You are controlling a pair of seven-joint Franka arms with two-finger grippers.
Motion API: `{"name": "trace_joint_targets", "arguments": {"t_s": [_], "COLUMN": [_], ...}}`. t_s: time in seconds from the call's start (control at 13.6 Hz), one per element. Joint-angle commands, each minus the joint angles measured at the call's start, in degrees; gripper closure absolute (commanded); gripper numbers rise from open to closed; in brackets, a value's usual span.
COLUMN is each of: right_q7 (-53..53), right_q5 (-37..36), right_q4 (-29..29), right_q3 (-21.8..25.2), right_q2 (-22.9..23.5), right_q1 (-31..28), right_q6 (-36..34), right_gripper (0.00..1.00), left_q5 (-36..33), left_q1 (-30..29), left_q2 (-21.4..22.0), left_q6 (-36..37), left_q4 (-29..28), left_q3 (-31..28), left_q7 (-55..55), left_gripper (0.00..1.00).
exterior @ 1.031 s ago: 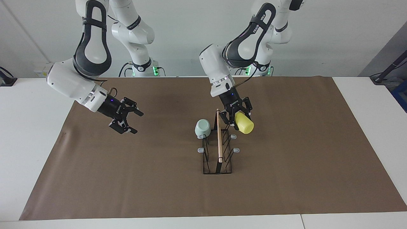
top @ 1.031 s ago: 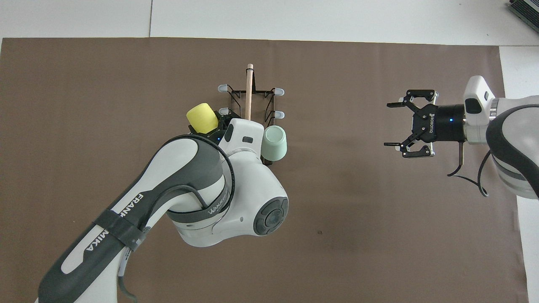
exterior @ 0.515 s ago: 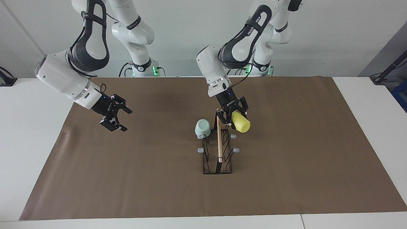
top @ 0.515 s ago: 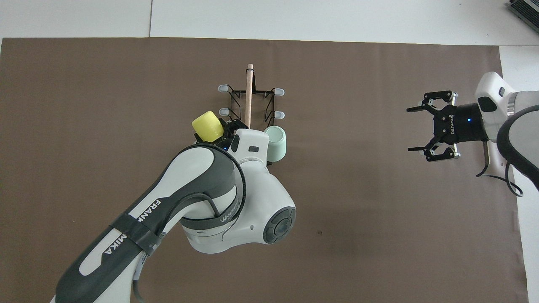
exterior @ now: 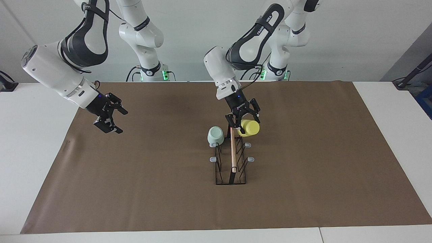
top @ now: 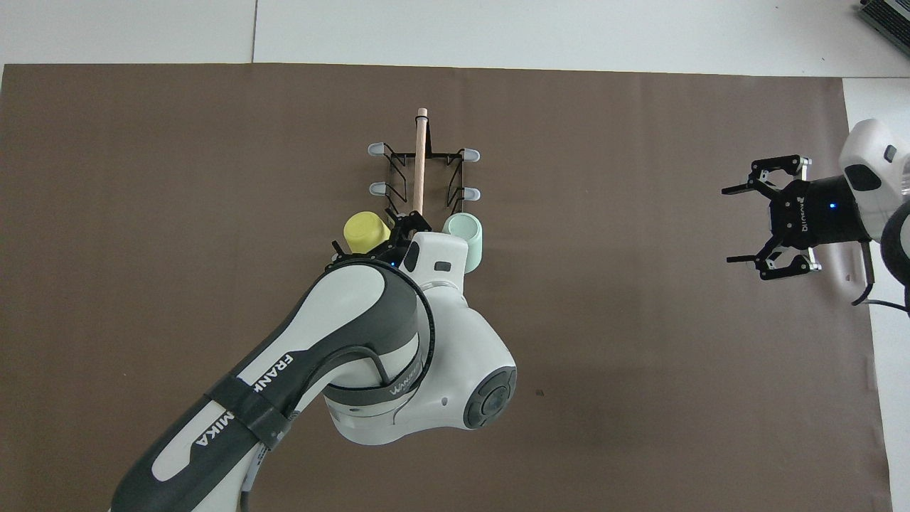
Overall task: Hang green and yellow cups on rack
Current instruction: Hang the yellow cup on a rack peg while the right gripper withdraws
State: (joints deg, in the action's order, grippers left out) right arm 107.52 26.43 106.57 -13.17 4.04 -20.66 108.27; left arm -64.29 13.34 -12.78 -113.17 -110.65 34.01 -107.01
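Note:
The black wire rack [exterior: 232,158] with its wooden rod stands mid-mat; it also shows in the overhead view [top: 419,153]. The mint green cup [exterior: 215,135] hangs on the prong nearest the robots on the right arm's side [top: 466,238]. My left gripper [exterior: 247,125] is letting go of the yellow cup [exterior: 249,128], tilted against the rack at the nearest prong on the left arm's side [top: 364,231]. The arm hides that prong. My right gripper [exterior: 109,116] is open and empty in the air over the mat's edge at the right arm's end [top: 771,224].
A brown mat [exterior: 303,185] covers the white table [exterior: 388,135]. The rack's other grey-tipped prongs [exterior: 250,159] are bare. The left arm's bulky elbow [top: 398,355] covers the mat between the rack and the robots in the overhead view.
My left gripper has brought the yellow cup in against the rack, toward the robots, turning it. My right gripper has drawn back toward its own end of the table, still open.

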Motion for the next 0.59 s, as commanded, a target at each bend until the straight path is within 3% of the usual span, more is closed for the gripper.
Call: {"name": "trace_joint_targets", "arguments": {"t_s": [0.0,0.37,0.52], "right_q7": [-4.6,-11.9,-15.9], "right_q5": [-3.7,-10.9,-15.9], "right_q4": [-0.7,-3.8,-6.1], "right_q3": [-0.5,-0.5,-0.6], "right_q2": [-1.4,-2.5,-2.5], "right_q1": [-0.6,-0.6,-0.6], "right_q6": [-2.3,-6.4,-8.8], "right_gripper": [0.00,0.00,0.00], "left_q5": [-0.5,0.8,6.1], "left_q1": [-0.1,-1.5,-2.7], "left_q2": [0.7,2.8,3.8], "left_q6": [2.3,2.8,2.3], "left_q4": [-0.3,0.6,3.8], "left_q3": [1.1,2.1,1.8], "left_q7": [-1.1,0.6,6.4], "left_gripper": [0.00,0.00,0.00]}}
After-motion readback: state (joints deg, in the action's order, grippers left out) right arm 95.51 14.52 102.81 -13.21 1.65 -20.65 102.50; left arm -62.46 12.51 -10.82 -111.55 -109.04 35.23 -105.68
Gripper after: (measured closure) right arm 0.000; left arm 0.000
